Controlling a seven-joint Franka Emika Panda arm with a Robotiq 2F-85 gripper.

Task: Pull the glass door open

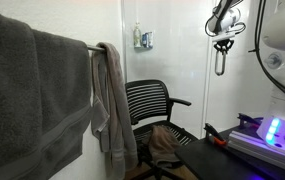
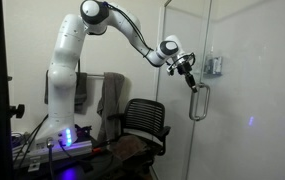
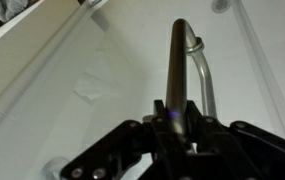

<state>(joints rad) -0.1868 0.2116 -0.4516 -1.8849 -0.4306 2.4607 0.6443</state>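
The glass door (image 1: 237, 100) is a tall clear panel, seen in both exterior views (image 2: 179, 125) and filling the wrist view (image 3: 92, 60). Its short vertical silver loop handle (image 1: 220, 64) (image 2: 198, 102) (image 3: 178, 60) stands on the panel. My gripper (image 1: 224, 44) (image 2: 188, 70) (image 3: 170, 118) is at the upper part of the handle. In the wrist view the handle bar runs between the two black fingers, which close on it. The door looks shut or nearly so.
A small shelf holding bottles is seen through the glass. A black office chair (image 1: 154, 105) (image 2: 142, 122) stands near the door. Grey towels (image 1: 32, 90) hang on a rail. Blue lights (image 1: 267, 135) (image 2: 67, 140) shine on the robot base.
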